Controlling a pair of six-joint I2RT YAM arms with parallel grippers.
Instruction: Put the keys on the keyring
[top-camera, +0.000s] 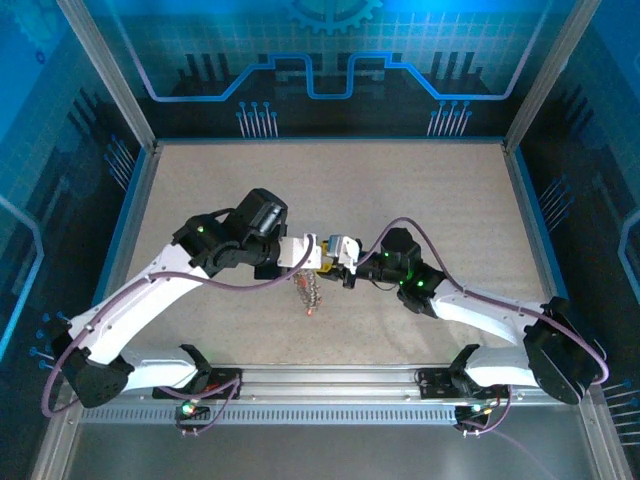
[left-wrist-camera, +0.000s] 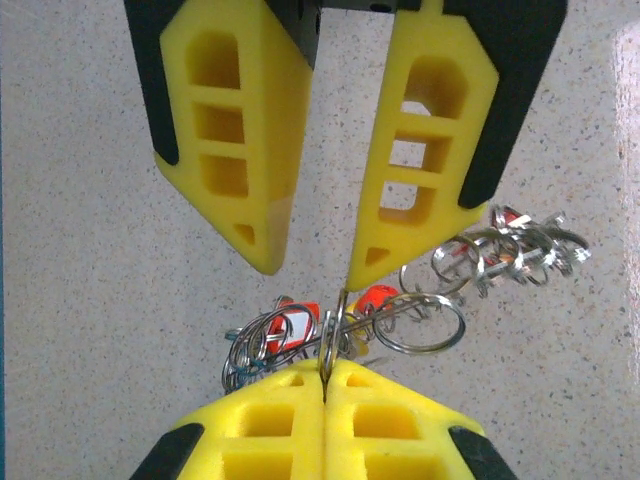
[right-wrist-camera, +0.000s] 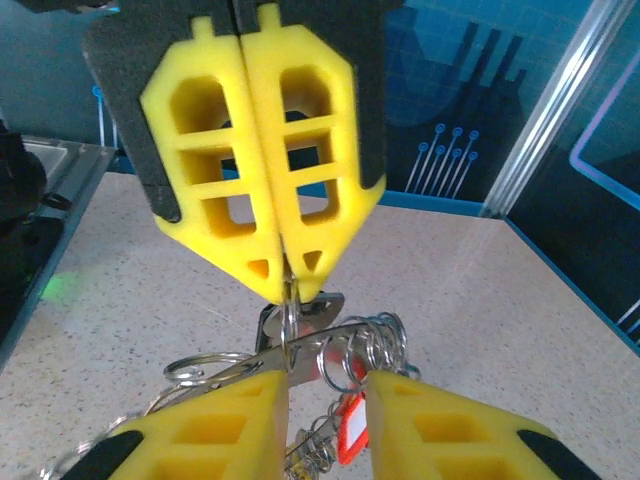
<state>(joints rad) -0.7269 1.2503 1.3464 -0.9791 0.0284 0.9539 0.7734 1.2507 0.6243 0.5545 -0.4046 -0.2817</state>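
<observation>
Two grippers tip to tip over the middle of the table (top-camera: 420, 190). Left gripper (top-camera: 316, 254) with jaws pressed together, clamped on the thin wire of the keyring (left-wrist-camera: 328, 345). From its own wrist camera, yellow fingers (left-wrist-camera: 305, 385) flat against each other, ring standing edge-on and upright between them. Right gripper (top-camera: 341, 256) with jaws apart, one fingertip (left-wrist-camera: 362, 272) touching the top of that same ring. Around and below the meeting point, the keys (left-wrist-camera: 515, 245) and red tags (left-wrist-camera: 290, 325) bunched on smaller loops strung from the ring. Long axis of the bunch in the left wrist view from lower left to upper right, silvery end to the right. In the top view, hanging from the fingertips and trailing toward the near edge. Contact of the lowest end with the tabletop not clear.
</observation>
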